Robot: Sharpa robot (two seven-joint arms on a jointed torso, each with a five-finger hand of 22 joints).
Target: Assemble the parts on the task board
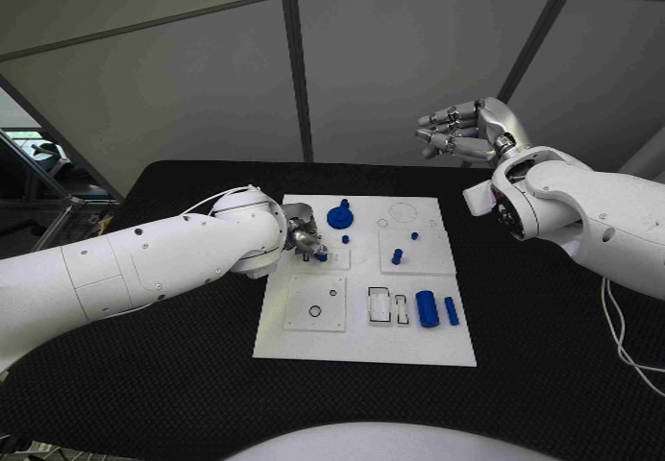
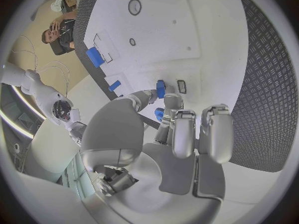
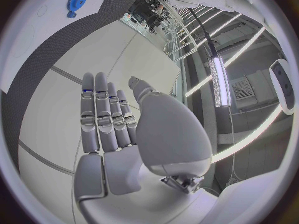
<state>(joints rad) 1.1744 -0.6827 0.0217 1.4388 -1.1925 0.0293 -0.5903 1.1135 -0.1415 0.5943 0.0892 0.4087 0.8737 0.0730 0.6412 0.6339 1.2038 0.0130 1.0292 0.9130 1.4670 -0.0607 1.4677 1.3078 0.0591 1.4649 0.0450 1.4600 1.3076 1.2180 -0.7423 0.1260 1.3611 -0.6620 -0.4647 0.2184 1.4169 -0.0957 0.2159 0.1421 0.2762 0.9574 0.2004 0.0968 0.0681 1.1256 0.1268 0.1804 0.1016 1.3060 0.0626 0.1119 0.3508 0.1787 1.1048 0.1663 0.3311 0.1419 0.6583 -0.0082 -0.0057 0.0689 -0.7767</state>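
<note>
Now we see the left hand (image 1: 305, 240) low over the white task board (image 1: 416, 351), pinching a small blue peg (image 2: 161, 88) in its fingertips near the board's left middle. We think it is fitting this peg into its hole (image 2: 181, 86); next it must line up and push straight down. The right hand (image 1: 464, 130) waits high at the far right, holding nothing, fingers loosely curled.

The black surface (image 1: 166, 403) is seen with a fine textured weave. Grey wall panels (image 1: 181, 86) divided by dark seams are seen behind its far edge. A metal frame (image 1: 49, 178) is noted beside its far left corner.
</note>
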